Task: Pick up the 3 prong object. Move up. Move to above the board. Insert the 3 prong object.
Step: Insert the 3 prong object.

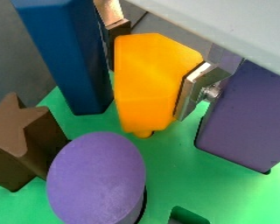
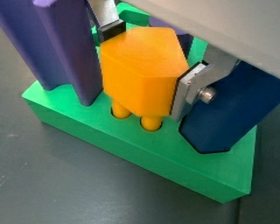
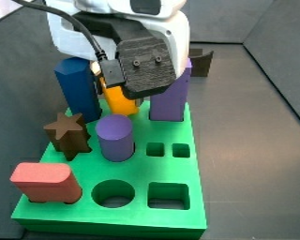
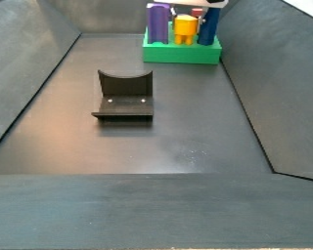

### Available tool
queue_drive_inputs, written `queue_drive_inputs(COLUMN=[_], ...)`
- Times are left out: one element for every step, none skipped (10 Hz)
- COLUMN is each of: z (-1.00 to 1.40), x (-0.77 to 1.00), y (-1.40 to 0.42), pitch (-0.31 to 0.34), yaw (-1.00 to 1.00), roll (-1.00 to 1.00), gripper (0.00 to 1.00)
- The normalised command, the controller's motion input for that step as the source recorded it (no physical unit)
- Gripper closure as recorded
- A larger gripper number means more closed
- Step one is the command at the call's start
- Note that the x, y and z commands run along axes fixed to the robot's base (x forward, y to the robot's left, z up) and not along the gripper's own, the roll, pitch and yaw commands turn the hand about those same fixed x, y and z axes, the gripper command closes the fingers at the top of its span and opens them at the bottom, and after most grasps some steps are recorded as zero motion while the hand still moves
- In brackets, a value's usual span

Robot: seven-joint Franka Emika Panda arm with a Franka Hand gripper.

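Purple cylinder: closest to the lens in a wrist view you see the round-topped matte purple cylinder, standing upright on the board.
Board: you have the flat bright green rectangular board with cut-out holes under everything; in a side view it sits at the far end of the dark tabletop.
3 prong object: the small yellow-orange plastic 3 prong object stands upright on the board with its rounded legs down at the green surface, between the tall blue block and the tall violet block.
Pincer: your pincer is clenched on the 3 prong object, one silver finger pressed flat to its side.
Tall blue block: the dark blue upright block is just beside the 3 prong object.
Tall violet block: the violet upright block is on its opposite side.
Brown star: a dark brown star-shaped piece sits at the board's edge.
Red block: a salmon-red rounded block fills a near corner.
Fixture: the dark L-shaped fixture stands well apart, mid-tabletop.
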Motion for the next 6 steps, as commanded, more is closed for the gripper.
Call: queue_drive_inputs(z=[-0.21, -0.23, -0.20, -0.22, -0.08, 0.00], x=[0.11, 0.25, 0.37, 0.37, 0.00, 0.03], y=[0.32, 0.26, 0.29, 0.15, 0.02, 0.00], pitch=[-0.050, 0.009, 0.083, 0.091, -0.006, 0.000], yaw=[-0.10, -0.07, 0.00, 0.00, -0.03, 0.00], roll=[-0.36, -0.14, -0.09, -0.04, -0.11, 0.00], gripper=[1.00, 1.00, 1.00, 1.00, 1.00, 1.00])
